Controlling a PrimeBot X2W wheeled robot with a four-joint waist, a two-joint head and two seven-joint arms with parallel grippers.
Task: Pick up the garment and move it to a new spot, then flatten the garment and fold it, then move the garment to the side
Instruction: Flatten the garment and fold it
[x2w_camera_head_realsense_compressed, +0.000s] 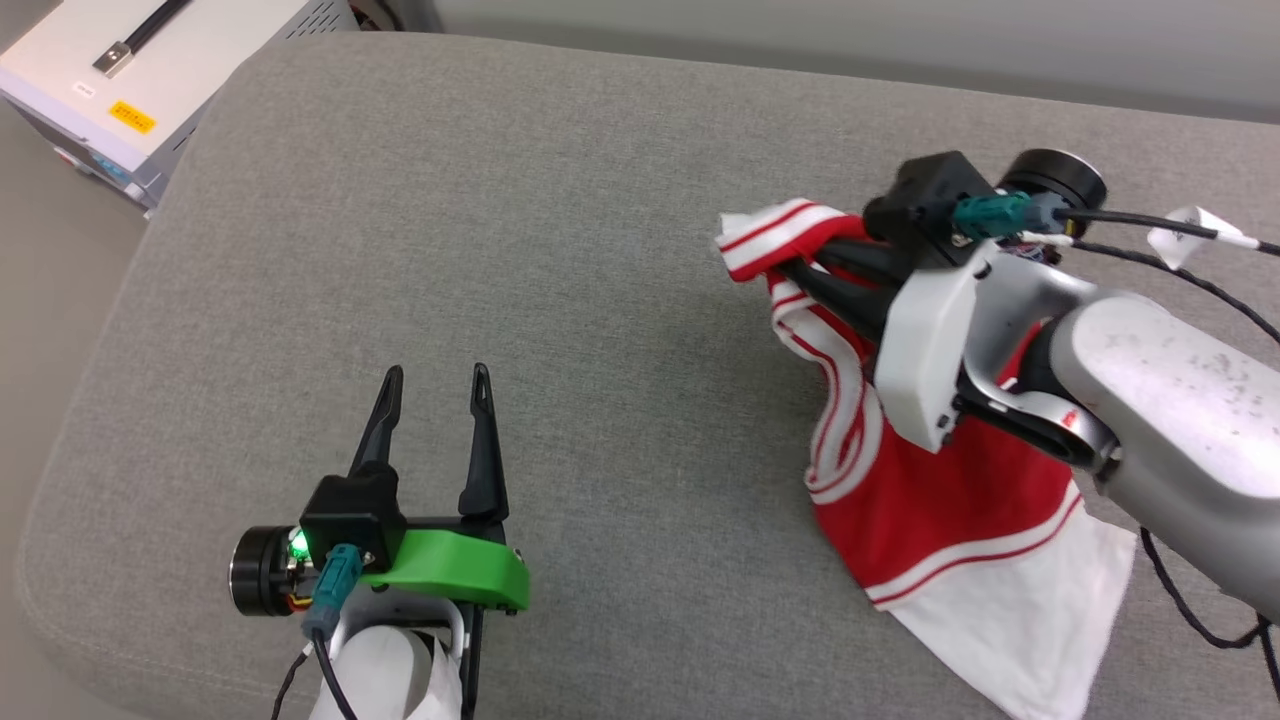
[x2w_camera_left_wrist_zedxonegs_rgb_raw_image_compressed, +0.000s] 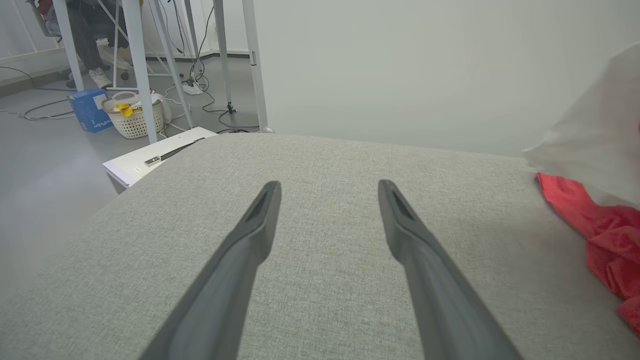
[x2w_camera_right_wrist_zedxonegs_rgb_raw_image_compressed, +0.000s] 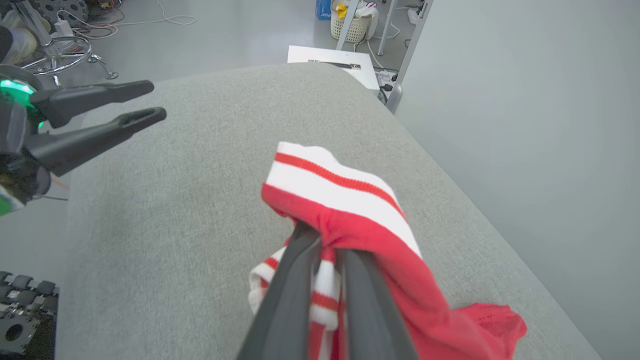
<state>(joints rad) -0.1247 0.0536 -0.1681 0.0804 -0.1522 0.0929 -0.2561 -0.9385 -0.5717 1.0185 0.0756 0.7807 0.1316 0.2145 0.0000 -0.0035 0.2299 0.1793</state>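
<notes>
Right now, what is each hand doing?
Left hand: open, holding nothing.
Right hand: closed on the shirt.

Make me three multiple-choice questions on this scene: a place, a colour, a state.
1. Where on the grey cushion is the garment? A. robot's left side B. robot's right side C. dead centre
2. What colours stripe its trim? A. red and white B. blue and yellow C. black and green
3. How are the right gripper's jaws? A. wide open B. half open, empty C. shut on the garment
Answers: B, it lies at the head view's right; A, red and white bands show; C, the jaws pinch the fabric.
</notes>
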